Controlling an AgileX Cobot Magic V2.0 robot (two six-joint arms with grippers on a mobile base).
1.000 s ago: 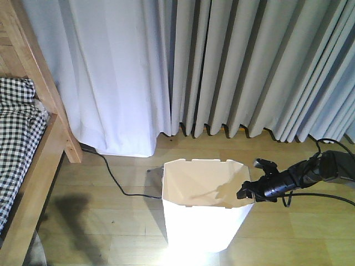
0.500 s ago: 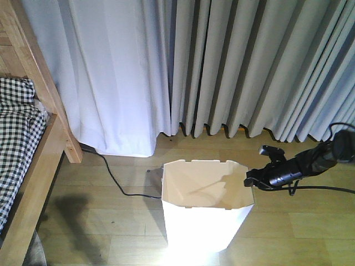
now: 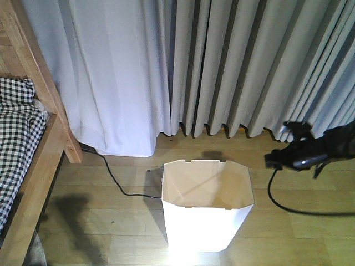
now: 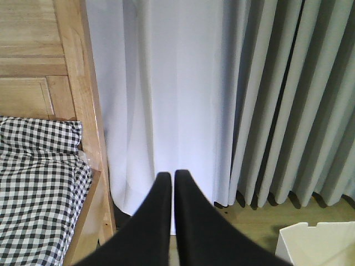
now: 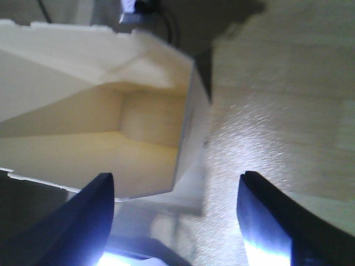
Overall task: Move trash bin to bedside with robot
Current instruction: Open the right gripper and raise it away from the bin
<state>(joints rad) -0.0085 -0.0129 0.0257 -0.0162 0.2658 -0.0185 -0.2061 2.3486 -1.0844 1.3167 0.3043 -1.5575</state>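
The white trash bin (image 3: pixel 206 219) stands upright on the wooden floor, cream inside, and nothing shows in it. My right gripper (image 3: pixel 280 149) hovers open to the right of its rim and does not touch it. In the right wrist view the bin (image 5: pixel 111 127) lies to the left ahead of the open right gripper (image 5: pixel 176 180). The bed (image 3: pixel 39 166), with its checked bedding (image 3: pixel 16 133), is at the far left, well apart from the bin. The left gripper (image 4: pixel 172 176) is shut on nothing and faces the curtain beside the bed frame (image 4: pixel 91 133). A corner of the bin (image 4: pixel 316 244) shows at the lower right.
Grey and white curtains (image 3: pixel 222 66) hang down to the floor behind the bin. A black cable (image 3: pixel 113 178) runs across the floor from the bed corner to a small grey object (image 3: pixel 154 174) behind the bin. Another black cable (image 3: pixel 288 205) trails under my right arm.
My right gripper has pulled away from the bin's right rim, moving right and upward. The bin has stayed where it was.
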